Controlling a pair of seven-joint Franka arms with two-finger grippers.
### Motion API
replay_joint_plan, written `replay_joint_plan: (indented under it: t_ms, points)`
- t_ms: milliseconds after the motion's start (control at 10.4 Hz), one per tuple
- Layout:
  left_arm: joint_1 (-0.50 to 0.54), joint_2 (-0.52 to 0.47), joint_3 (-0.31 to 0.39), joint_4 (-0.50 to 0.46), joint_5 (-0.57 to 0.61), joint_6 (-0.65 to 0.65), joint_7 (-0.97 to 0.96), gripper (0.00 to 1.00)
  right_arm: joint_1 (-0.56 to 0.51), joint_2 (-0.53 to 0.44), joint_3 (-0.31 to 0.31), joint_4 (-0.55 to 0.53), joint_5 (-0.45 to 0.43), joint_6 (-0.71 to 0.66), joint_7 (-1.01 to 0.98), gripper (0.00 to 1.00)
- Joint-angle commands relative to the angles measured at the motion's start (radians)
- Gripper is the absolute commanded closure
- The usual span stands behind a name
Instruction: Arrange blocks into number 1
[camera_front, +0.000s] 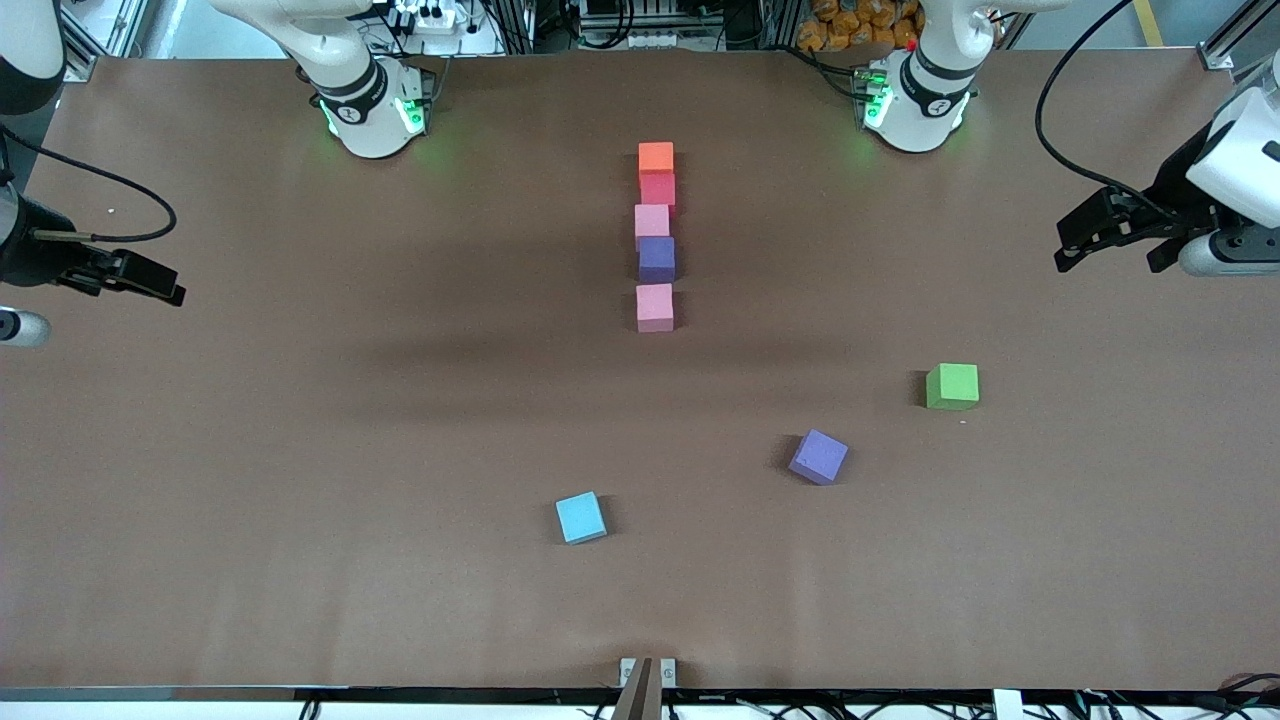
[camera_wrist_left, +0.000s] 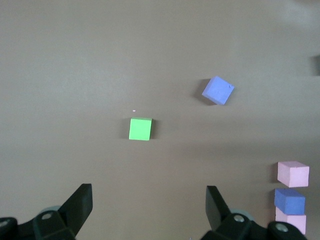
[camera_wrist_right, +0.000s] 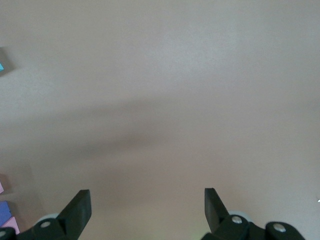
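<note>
Five blocks form a straight column in the middle of the table. Going toward the front camera they are the orange block (camera_front: 655, 157), the red block (camera_front: 657, 189), a pink block (camera_front: 652, 221), the dark purple block (camera_front: 656, 258) and, after a small gap, the second pink block (camera_front: 654, 306). The left wrist view catches the pink block (camera_wrist_left: 293, 173) and dark purple block (camera_wrist_left: 289, 200) at its edge. My left gripper (camera_front: 1110, 252) (camera_wrist_left: 148, 205) hangs open and empty at the left arm's end of the table. My right gripper (camera_front: 150, 280) (camera_wrist_right: 147, 207) hangs open and empty at the right arm's end.
Three loose cubes lie nearer the front camera than the column: a green cube (camera_front: 951, 386) (camera_wrist_left: 140, 129), a lighter violet cube (camera_front: 818, 456) (camera_wrist_left: 218, 90) turned askew, and a light-blue cube (camera_front: 580, 517). Both arm bases stand along the table's back edge.
</note>
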Motion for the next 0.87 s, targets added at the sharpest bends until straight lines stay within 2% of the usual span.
replay_joint_plan:
  t_ms: [0,771]
  points:
    - [-0.012,0.001,0.016,0.019,0.016,-0.052,0.025,0.0,-0.015,0.002,0.009,0.012,0.005,-0.01,-0.014,0.0]
    - [-0.013,-0.003,0.027,0.021,0.022,-0.055,0.054,0.0,-0.016,0.002,0.009,0.012,0.005,-0.01,-0.014,0.0]
